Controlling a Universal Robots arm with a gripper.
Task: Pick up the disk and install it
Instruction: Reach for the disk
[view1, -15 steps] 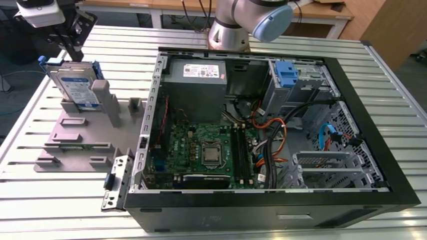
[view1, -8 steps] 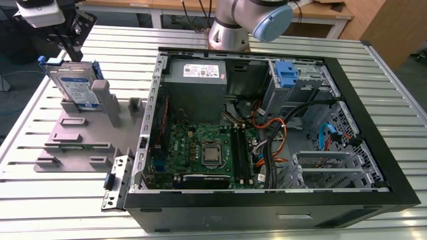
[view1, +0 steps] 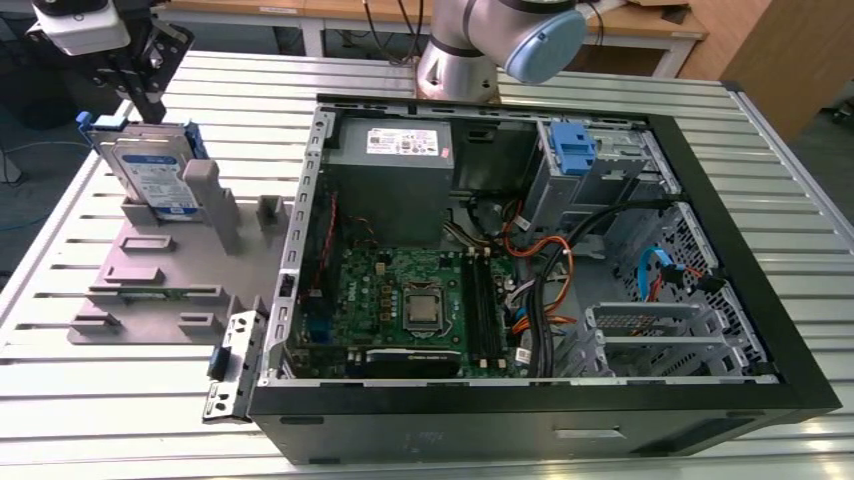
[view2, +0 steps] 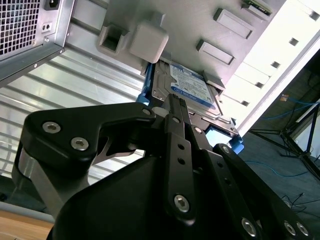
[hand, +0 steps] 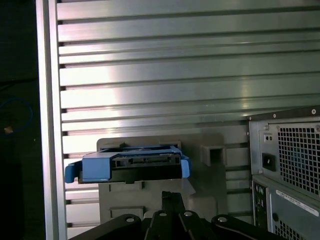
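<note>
At the upper left of the exterior view, the gripper (view1: 147, 104), clenched on nothing, tips pressed together, poised right over the top edge of the disk (view1: 150, 170); touching it or not, impossible to tell. Disk itself standing upright on edge in a slot of the grey holder (view1: 160, 260), white-and-blue label facing the camera, blue rails along its sides. Holder lying flat at the left of the frame on the slatted metal table (view1: 80, 400). In the second wrist view, the same closed gripper (view2: 175, 101) close to the disk (view2: 192, 85). Toward the top centre of the exterior view, a grey box (view1: 394, 150) with a white sticker, with the green motherboard (view1: 400, 290) below it and the arm base (view1: 454, 60) behind. Upper right, an upright blue latch piece (view1: 571, 148). All of these enclosed by the open computer case (view1: 767, 300), lying on its side.
</note>
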